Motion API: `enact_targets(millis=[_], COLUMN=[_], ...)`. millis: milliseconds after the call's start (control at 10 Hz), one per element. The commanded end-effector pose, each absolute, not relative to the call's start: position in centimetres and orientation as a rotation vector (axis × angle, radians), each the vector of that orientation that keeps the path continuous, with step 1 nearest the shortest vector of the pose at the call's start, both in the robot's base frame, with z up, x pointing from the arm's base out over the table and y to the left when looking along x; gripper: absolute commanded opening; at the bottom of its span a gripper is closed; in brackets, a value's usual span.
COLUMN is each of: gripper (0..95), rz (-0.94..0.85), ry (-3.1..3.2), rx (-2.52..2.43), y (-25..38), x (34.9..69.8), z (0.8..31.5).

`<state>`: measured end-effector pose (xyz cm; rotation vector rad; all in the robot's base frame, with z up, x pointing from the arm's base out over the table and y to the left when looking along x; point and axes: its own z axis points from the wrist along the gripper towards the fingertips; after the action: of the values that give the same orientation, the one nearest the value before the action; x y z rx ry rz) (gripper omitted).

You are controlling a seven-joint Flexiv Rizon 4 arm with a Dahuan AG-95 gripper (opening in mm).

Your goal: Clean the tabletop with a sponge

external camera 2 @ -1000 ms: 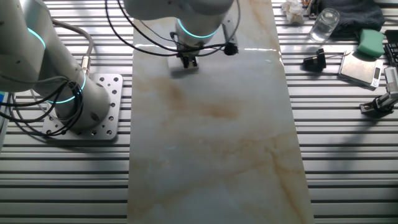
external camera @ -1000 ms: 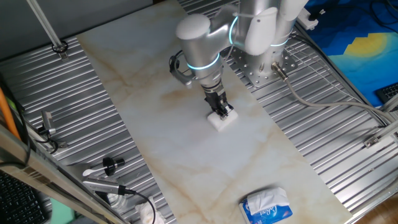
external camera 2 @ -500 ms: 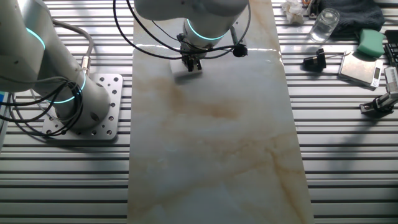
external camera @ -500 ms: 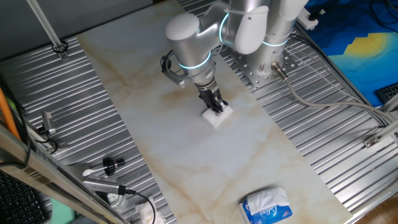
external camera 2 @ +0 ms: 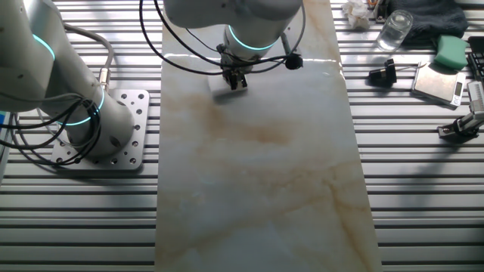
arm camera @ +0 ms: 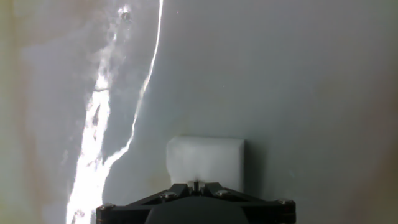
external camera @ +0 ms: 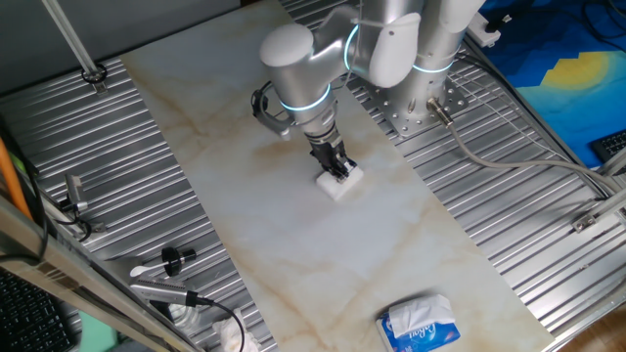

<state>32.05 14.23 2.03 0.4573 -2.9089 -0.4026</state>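
Pressing down on the marble tabletop (external camera: 293, 225), the gripper (external camera: 339, 174) is clamped on the white sponge (external camera: 340, 184) — well apart from the blue-and-white tissue pack (external camera: 419, 323).

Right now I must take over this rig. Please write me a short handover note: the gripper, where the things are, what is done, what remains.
Gripper: shut on the sponge, pointing down, pressing it on the tabletop.
Sponge: about mid-width of the slab, on the part nearer the arm's base.
Done: wiping is under way; how much is already covered cannot be told from here.
Left: tan smudges show beside the sponge; most of the slab toward the tissue pack lies ahead.
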Motion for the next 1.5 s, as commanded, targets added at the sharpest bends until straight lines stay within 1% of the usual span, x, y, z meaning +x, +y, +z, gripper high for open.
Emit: enact_targets(millis=[100, 800, 1200, 1500], gripper=[0.0, 0.0, 0.0, 0.0], rz=[-0.404, -0.415, -0.424, -0.428], ry=[-2.909, -2.909, -2.904, -2.898], rx=[0.457, 0.513, 0.585, 0.613], y=[14.1, 11.1, 8.2, 7.1], x=[32.0, 33.2, 34.0, 34.3], z=[2.2, 2.2, 1.6, 1.9])
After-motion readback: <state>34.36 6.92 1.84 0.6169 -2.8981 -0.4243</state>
